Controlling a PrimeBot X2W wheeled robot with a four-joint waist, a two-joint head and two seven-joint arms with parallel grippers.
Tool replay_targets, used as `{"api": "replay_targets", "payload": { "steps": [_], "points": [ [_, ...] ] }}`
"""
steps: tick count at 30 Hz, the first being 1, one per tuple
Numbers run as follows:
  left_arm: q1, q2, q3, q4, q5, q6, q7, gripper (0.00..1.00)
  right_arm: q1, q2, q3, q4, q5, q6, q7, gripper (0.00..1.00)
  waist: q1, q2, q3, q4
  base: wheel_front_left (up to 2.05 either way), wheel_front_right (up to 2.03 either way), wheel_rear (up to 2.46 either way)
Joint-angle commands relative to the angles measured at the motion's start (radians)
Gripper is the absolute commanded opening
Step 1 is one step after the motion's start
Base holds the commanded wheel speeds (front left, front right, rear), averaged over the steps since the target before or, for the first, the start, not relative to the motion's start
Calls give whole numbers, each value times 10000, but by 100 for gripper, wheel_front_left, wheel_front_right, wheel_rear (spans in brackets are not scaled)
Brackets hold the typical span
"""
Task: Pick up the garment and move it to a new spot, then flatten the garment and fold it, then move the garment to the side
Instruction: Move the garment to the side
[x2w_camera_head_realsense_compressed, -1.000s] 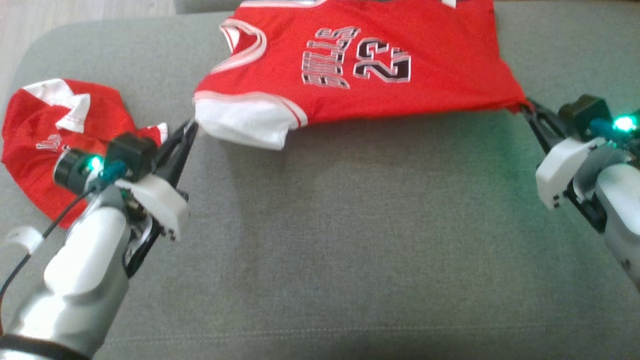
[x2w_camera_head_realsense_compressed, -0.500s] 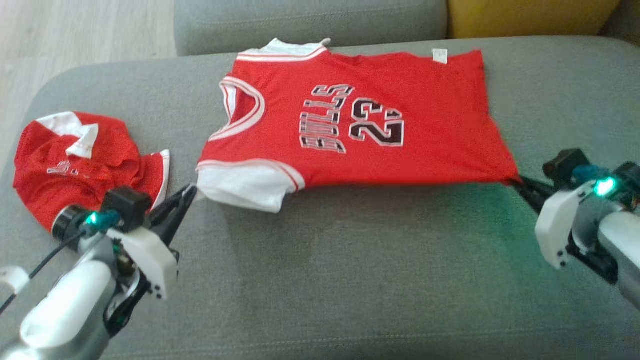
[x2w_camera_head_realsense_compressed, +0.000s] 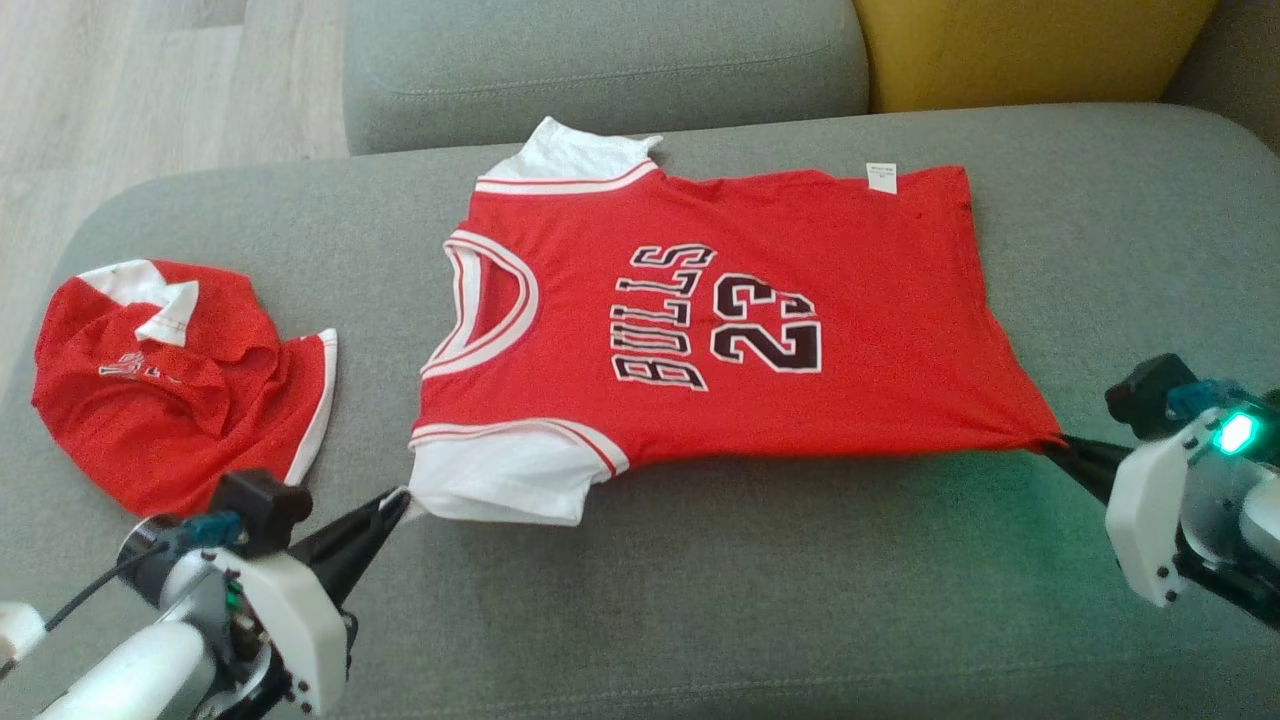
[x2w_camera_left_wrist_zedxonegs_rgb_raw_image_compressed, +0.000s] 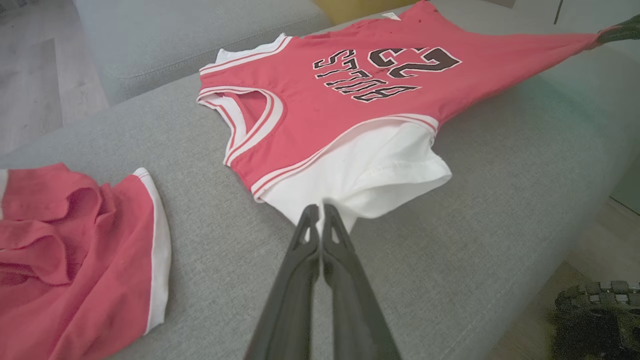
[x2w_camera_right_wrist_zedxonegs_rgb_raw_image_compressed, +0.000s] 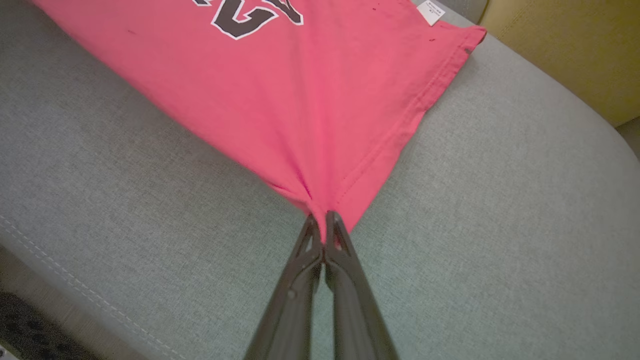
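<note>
Grey sofa upholstery (x2w_camera_head_realsense_compressed: 700, 620) spreads across the head view, with pale wood floor (x2w_camera_head_realsense_compressed: 120, 90) at ten o'clock. At nine o'clock a crumpled red garment (x2w_camera_head_realsense_compressed: 170, 400) with white trim lies on the seat by itself. At seven o'clock the left gripper (x2w_camera_head_realsense_compressed: 402, 496) points toward two o'clock, its fingers pressed together on the edge of the white sleeve (x2w_camera_head_realsense_compressed: 500, 480); the left wrist view shows the tips pinching that cloth. The red jersey (x2w_camera_head_realsense_compressed: 720, 300) lies printed side up at the centre of the seat, collar toward nine o'clock and hem toward three, with "BULLS 23" running sideways. A small white label (x2w_camera_head_realsense_compressed: 881, 176) sits at its far hem corner, toward one o'clock. The jersey's near edge is stretched between the two grippers. A yellow cushion (x2w_camera_head_realsense_compressed: 1030, 50) rests at one o'clock behind the seat. At four o'clock the right gripper (x2w_camera_head_realsense_compressed: 1052, 446) has its fingers closed on the near hem corner, the cloth gathering into pleats at the tips.
</note>
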Motion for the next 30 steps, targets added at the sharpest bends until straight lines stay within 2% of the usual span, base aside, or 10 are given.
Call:
{"api": "replay_targets", "payload": {
  "steps": [1,11,17,22,30],
  "points": [
    [-401,624,449,-466,-231,14,92,0,162,-458,-82,-174,150,65,13,0,1,-1,-35,20,0,0,0],
    [420,1735,143,-2448,-1695,14,1373,0,936,-1135,2,-981,673,65,564,0,1,-1,-319,232,0,0,0],
    [821,2265,142,-3198,-2138,20,1738,0,1301,-1647,13,-1654,1054,65,958,0,1,-1,-396,238,0,0,0],
    [1098,2661,206,-3753,-2483,81,1951,0,1516,-1972,18,-2372,1310,65,1693,0,1,-1,-418,159,0,0,0],
    [688,2658,550,-4086,-2404,304,1776,0,834,-2051,-176,-2749,1344,65,1696,0,1,-1,-316,25,0,0,0]
  ]
}}
